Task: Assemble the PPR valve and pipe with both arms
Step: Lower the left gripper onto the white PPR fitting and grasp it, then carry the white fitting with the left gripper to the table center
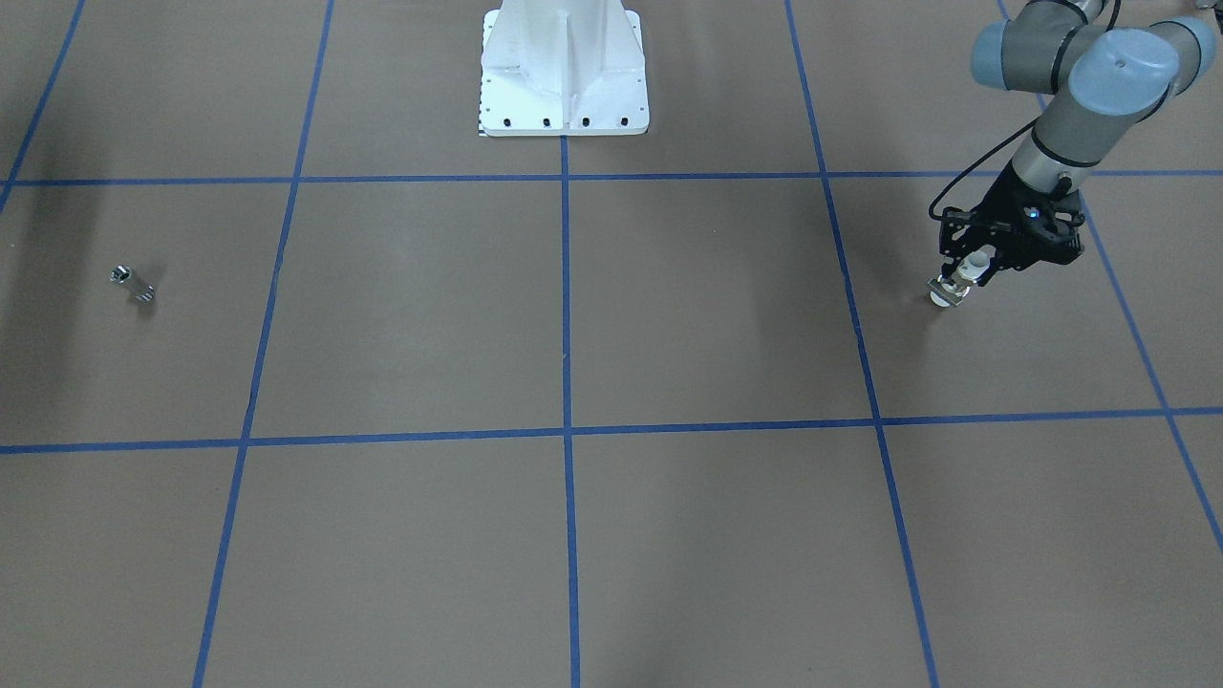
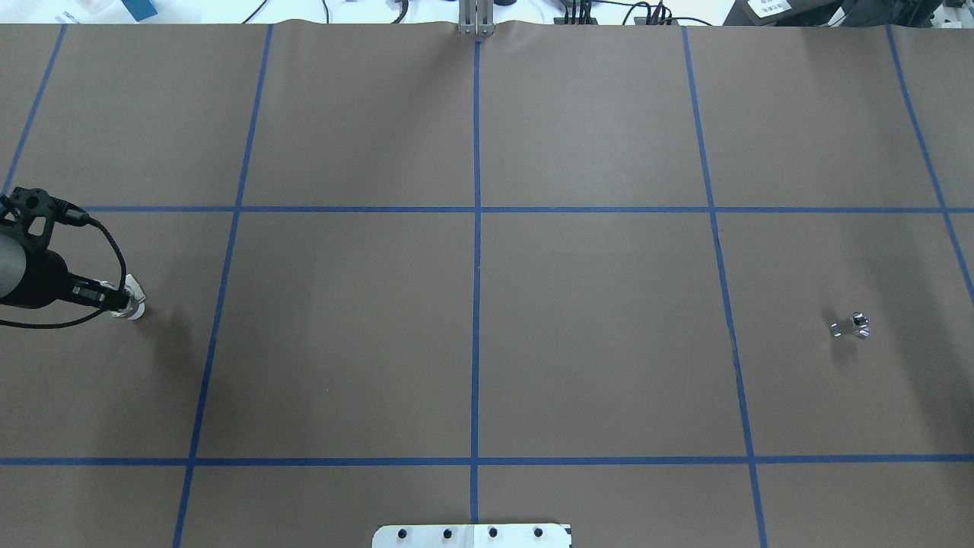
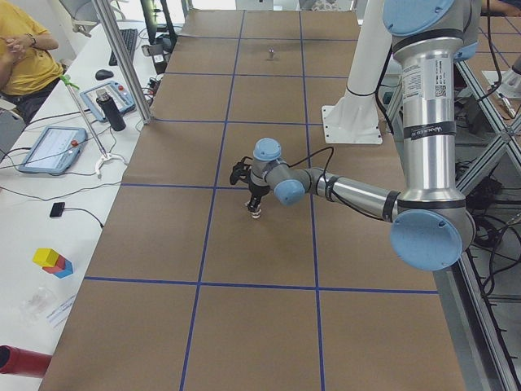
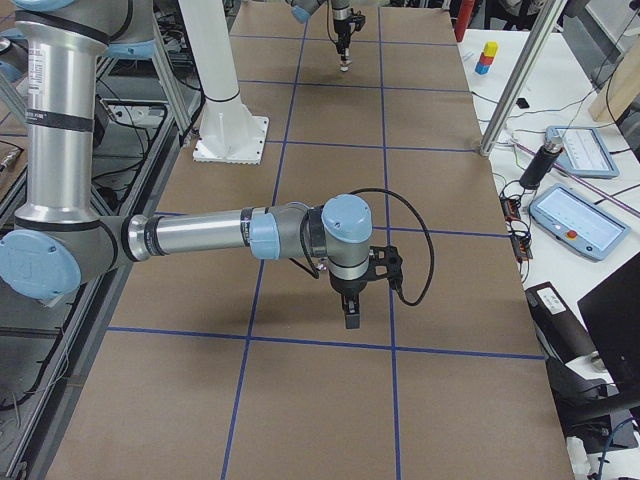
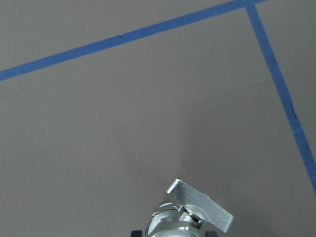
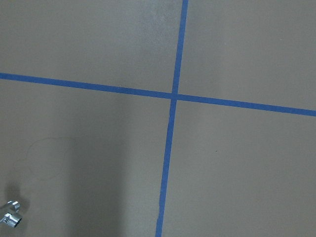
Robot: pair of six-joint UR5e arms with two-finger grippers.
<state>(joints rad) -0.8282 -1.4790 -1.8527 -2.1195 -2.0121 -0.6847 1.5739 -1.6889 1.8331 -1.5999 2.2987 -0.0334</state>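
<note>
Left claw (image 1: 963, 279) clamped on valve (image 1: 949, 291), low near the bench's (image 1: 669, 315) left edge. Pipe (image 1: 133, 284) lies untouched near the right edge. Right claw (image 4: 353, 320): cannot tell whether apart or together. Judged: valve grasped; pipe pickup and joining remain.

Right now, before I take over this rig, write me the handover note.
Left gripper: shut on the PPR valve, at the robot's left end of the table.
Right gripper: above the table, open or shut not clear.
Pipe: lying free at the right end, not gripped.
Done: valve grasped. Left: grasp pipe, bring both together, join them.
</note>
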